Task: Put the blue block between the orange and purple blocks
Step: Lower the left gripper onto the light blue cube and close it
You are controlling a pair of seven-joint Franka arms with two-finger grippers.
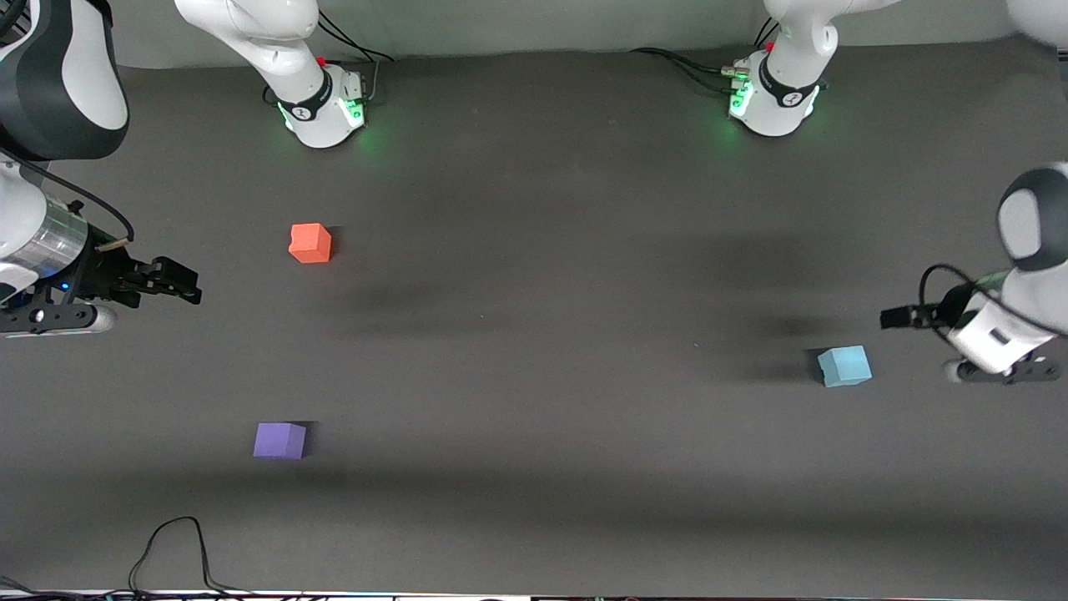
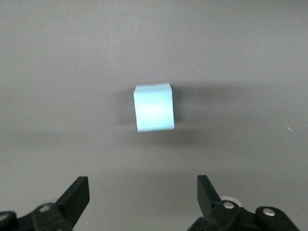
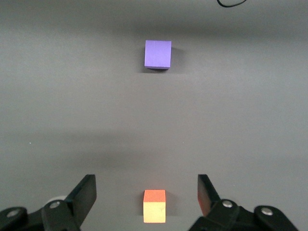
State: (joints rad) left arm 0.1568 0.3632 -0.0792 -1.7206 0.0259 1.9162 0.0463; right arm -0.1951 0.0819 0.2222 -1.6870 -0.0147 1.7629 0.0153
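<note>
The blue block sits on the dark table toward the left arm's end. My left gripper hangs in the air close beside it, open and empty. In the left wrist view the blue block lies ahead of the open left gripper. The orange block and the purple block sit toward the right arm's end, with the purple one nearer the front camera. My right gripper is open and empty in the air beside the orange block. The right wrist view shows the orange block, the purple block and the right gripper.
The arm bases stand along the table's edge farthest from the front camera. A black cable loops onto the table at the edge nearest that camera, close to the purple block.
</note>
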